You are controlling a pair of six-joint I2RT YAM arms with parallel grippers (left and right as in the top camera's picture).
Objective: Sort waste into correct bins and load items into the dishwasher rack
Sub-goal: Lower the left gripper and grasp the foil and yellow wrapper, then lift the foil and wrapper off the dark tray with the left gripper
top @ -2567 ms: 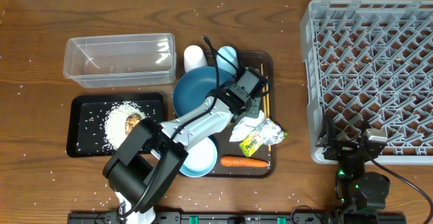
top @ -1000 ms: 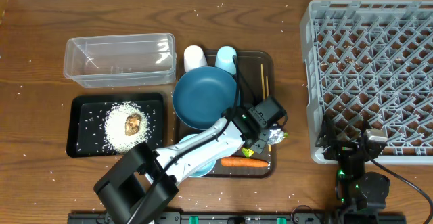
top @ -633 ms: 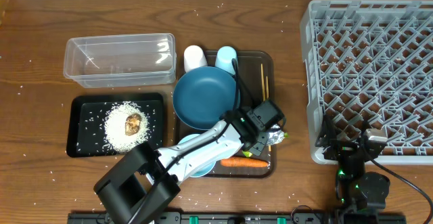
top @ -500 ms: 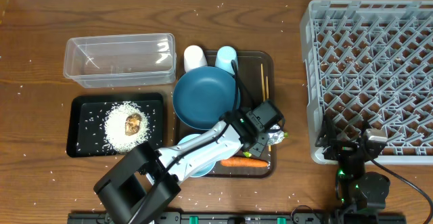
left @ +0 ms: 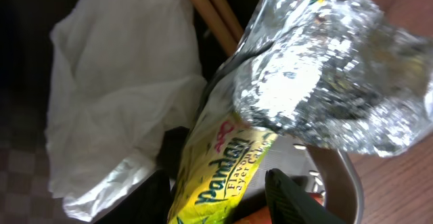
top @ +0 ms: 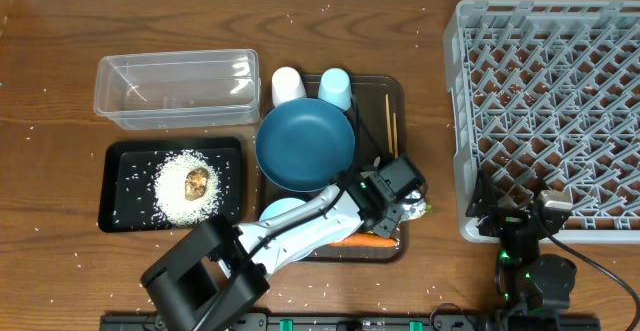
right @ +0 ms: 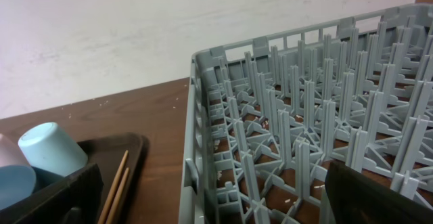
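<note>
The crumpled wrapper [top: 415,209] lies at the front right of the brown tray [top: 396,89], with the carrot [top: 365,239] just in front of it. My left gripper [top: 398,205] is down over it, open. In the left wrist view its yellow end [left: 223,170] sits between the fingers [left: 298,200], with a gap on the right side. Rice and a brown lump [top: 198,181] lie in the black tray [top: 115,186]. The clear tub [top: 177,86] is behind it. My right gripper [top: 520,216] is open at the rack's [top: 550,111] front edge.
On the brown tray are a blue plate [top: 305,143], a white cup [top: 288,84], a light-blue cup [top: 336,86], chopsticks [top: 390,121] and a light-blue bowl [top: 283,214] partly under my left arm. Rice grains are scattered over the table.
My left gripper has come from beside the plate to the wrapper and edged a little nearer the table's front. The right arm has not moved.
</note>
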